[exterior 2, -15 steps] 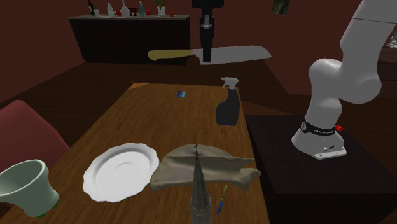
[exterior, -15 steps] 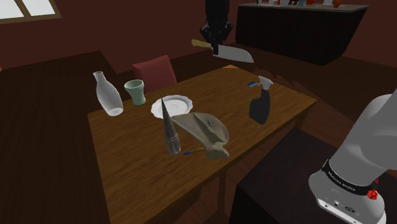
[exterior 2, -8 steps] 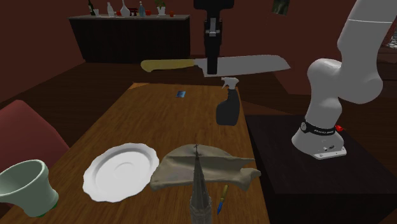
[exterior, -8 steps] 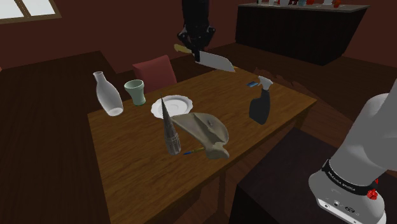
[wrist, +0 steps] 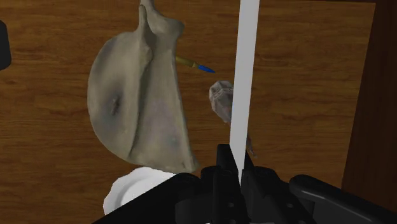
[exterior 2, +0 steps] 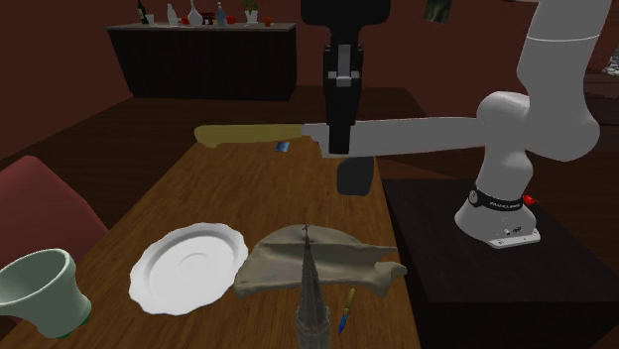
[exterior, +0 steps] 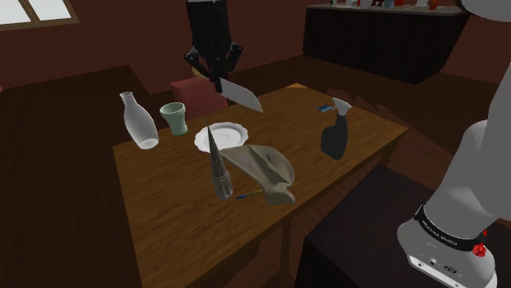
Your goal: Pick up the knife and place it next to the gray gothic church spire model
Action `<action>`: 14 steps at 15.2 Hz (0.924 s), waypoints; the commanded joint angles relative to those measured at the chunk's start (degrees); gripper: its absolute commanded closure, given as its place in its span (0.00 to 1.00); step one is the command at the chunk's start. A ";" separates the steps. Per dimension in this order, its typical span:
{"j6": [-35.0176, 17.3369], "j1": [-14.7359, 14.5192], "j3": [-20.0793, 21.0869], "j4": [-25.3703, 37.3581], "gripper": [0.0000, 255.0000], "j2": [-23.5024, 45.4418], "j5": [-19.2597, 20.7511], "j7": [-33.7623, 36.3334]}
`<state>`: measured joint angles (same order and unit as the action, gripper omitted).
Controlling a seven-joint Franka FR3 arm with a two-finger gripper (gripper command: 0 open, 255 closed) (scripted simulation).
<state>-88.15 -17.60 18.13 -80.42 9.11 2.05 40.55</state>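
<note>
A knife (exterior: 242, 95) with a yellowish handle (exterior 2: 247, 134) and a long grey blade (exterior 2: 417, 135) hangs level in the air above the wooden table (exterior: 172, 213). My gripper (exterior: 214, 75) is shut on it where handle meets blade, pointing down. The second exterior view has the gripper (exterior 2: 339, 141) above the table's middle. The grey church spire model (exterior: 219, 164) stands upright beside the white plate; it rises at the near edge (exterior 2: 311, 292). Seen from the wrist, the blade (wrist: 245, 76) runs out from the gripper (wrist: 236, 173) straight over the spire (wrist: 222, 103).
A tan bone-like piece (exterior: 266, 168) lies beside the spire, with a blue pen (exterior: 248, 195) next to it. A white plate (exterior 2: 188, 266), green cup (exterior: 174, 117), glass bottle (exterior: 139, 123) and dark spray bottle (exterior: 336, 131) stand on the table. A red chair (exterior: 199, 92) sits behind.
The gripper has carried the knife toward the shoulder view's left and lower, from high above the table to above the plate and spire. The knife stays clasped.
</note>
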 commanded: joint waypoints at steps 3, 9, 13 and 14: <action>2.41 -4.02 1.96 8.01 1.00 5.94 2.19 5.46; 9.75 -13.17 3.36 29.11 1.00 20.26 7.49 12.53; 12.05 -17.17 2.87 37.46 1.00 26.28 9.22 14.17; 10.37 -16.49 3.05 34.54 1.00 25.09 8.88 14.27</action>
<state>-76.28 -34.55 21.05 -43.57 35.02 11.17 54.63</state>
